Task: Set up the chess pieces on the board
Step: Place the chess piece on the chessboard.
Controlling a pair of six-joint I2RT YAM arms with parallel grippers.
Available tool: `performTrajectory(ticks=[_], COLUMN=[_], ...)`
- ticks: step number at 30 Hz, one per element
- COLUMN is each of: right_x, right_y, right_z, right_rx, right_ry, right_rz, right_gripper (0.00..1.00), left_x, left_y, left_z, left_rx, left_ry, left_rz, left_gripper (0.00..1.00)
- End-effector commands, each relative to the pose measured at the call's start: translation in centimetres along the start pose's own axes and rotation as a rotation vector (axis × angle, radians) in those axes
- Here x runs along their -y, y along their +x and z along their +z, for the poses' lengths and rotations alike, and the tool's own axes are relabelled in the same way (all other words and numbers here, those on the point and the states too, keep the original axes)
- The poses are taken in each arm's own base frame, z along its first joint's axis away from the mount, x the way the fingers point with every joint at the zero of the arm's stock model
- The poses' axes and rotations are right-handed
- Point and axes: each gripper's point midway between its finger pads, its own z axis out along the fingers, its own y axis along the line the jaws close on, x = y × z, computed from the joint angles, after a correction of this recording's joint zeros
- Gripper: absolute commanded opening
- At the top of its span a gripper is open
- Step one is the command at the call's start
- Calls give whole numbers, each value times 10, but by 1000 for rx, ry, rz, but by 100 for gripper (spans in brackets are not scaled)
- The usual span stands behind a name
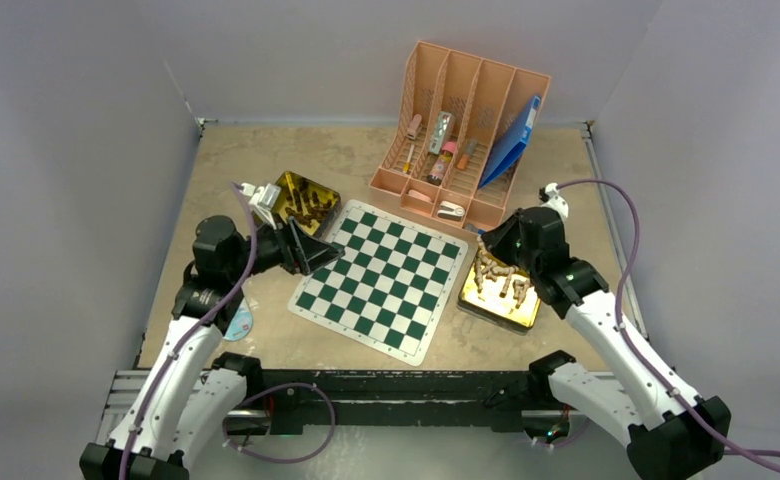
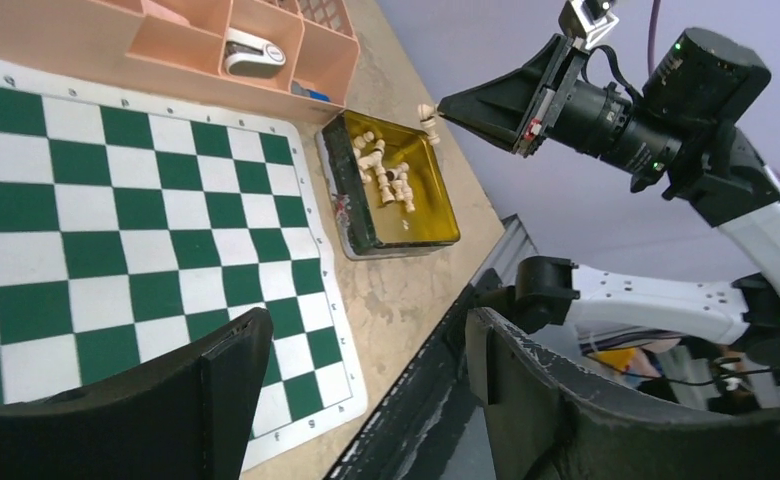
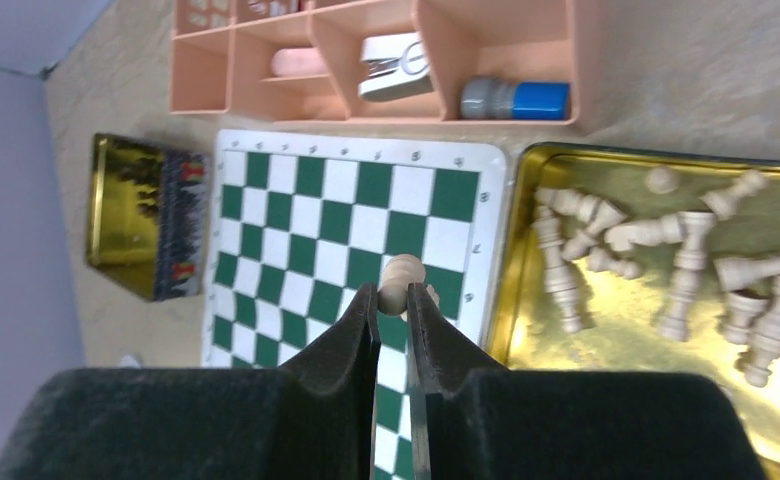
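While right gripper pinches a pale pawn near the gold tin, left gripper spread, empty, at left edge of chessboard

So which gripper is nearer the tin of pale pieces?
Right. The right gripper, shut on a pale piece, sits over the edge of that tin; the left gripper is across the board.

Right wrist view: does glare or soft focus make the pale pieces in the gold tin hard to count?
Right wrist view: the shiny gold rectangular tin glares at the frame's lower right, washing out the pale tan chess pieces there; the others are blurred; the black right hand up close is soft. Top external view: even light, but those pieces are too small to count.
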Motion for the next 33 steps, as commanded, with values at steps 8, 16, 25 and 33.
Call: performTrajectory(ticks=[8,16,25,33], right_x=[-76,-134,-132,-156], right_y=[14,31,53,51], right_z=[-5,-18,-7,-25], right_rx=[-133,-162,-176,-207], right_ry=[-309,-508,-581,-688], right_rz=[187,11,-191,-47], right_gripper=[0,0,0,0], left_x=[3,-11,-26,-3], left_y=[-5,7,10,14], left_z=[28,52,52,42], left_rx=[38,41,28,62], left_ry=[172,193,87,233], left_rz=[-269,-269,-145,-137], left_gripper=[63,60,53,53])
